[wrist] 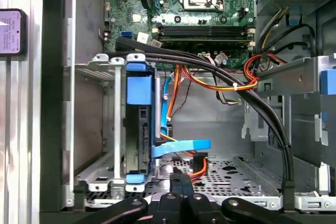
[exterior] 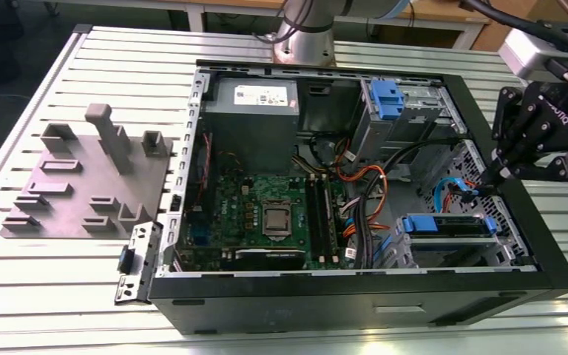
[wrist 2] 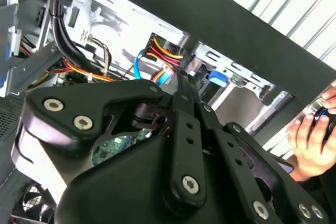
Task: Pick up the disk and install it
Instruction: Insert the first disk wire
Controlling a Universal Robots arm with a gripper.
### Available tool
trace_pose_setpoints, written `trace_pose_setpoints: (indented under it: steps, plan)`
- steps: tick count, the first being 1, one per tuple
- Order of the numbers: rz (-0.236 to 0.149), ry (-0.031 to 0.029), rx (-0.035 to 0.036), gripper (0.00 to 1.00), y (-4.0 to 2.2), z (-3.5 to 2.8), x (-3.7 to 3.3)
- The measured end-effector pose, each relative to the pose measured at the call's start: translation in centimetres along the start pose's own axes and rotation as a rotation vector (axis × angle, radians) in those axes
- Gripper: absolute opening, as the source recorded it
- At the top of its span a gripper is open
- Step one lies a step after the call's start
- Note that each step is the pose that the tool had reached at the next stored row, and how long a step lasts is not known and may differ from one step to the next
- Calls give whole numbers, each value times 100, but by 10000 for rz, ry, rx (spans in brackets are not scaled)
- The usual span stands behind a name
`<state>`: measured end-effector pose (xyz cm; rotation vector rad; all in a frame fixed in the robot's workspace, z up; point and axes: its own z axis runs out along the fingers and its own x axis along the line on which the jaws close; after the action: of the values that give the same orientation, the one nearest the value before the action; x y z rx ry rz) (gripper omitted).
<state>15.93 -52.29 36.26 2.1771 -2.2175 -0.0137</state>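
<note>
While closed, tool (exterior: 488, 177) overhangs case (exterior: 549, 255).

This is a robotics lab or test workshop. The worktop (exterior: 27, 310) is slotted aluminium, and a robot arm's metal base (exterior: 304, 37) stands at its far edge. A desktop computer case (exterior: 363, 296) lies on it with the side open, its motherboard (exterior: 264, 214) and cables bare. Beside the case sits a grey fixture plate (exterior: 82, 185) with raised blocks. The black end effector (exterior: 488, 180) hangs over the case's rim. Plain tables (exterior: 442, 26) stand behind. In the second wrist view a person's hand (wrist 2: 312, 140) shows just outside the case.
</note>
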Motion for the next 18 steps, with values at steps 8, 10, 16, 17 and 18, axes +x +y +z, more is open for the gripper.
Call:
trace_pose_setpoints:
  steps: [8,10,16,17,18]
  plan:
    - [7,485,-426,11,-53,24,-47]
    - [6,546,-488,11,-63,26,-48]
    - [3,616,-639,18,-76,70,-71]
    - [3,617,-657,18,-80,76,-80]
    - [2,615,-678,18,-86,82,-86]
